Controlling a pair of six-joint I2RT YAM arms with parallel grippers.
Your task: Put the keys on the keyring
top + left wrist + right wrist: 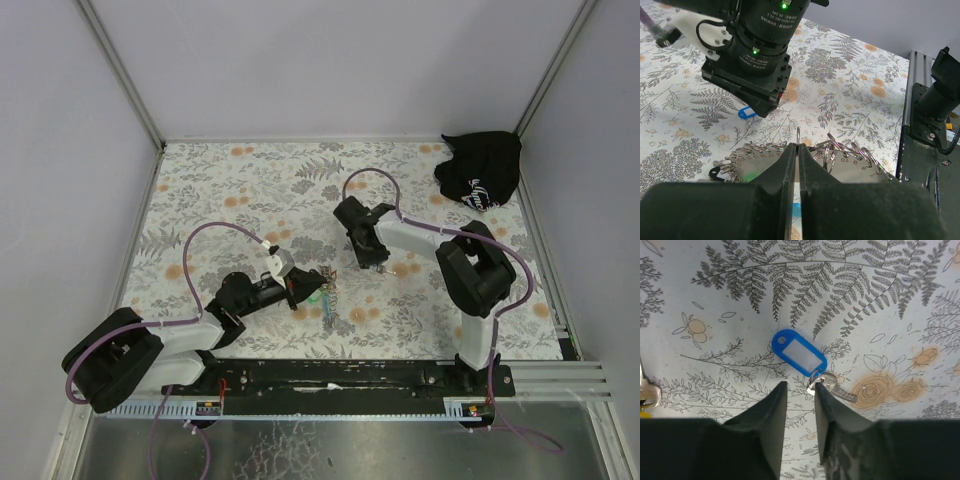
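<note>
A silver key (840, 389) on a blue tag (799, 352) lies flat on the floral cloth. My right gripper (799, 386) hangs just over it, open a little, with nothing between the fingers; its right fingertip sits at the key's small ring. The keyring (860, 159) is a metal plate with numbered holes and several split rings. My left gripper (798, 146) is shut on one upright ring at the plate's edge. From above, the left gripper (305, 288) holds the keyring (326, 296) mid-table, and the right gripper (368, 262) is just beyond it.
A black cloth bag (480, 170) lies in the far right corner. The right arm's wrist housing (755, 50) stands close ahead of the left gripper. The black base rail (925, 125) runs along the near edge. White walls close in three sides.
</note>
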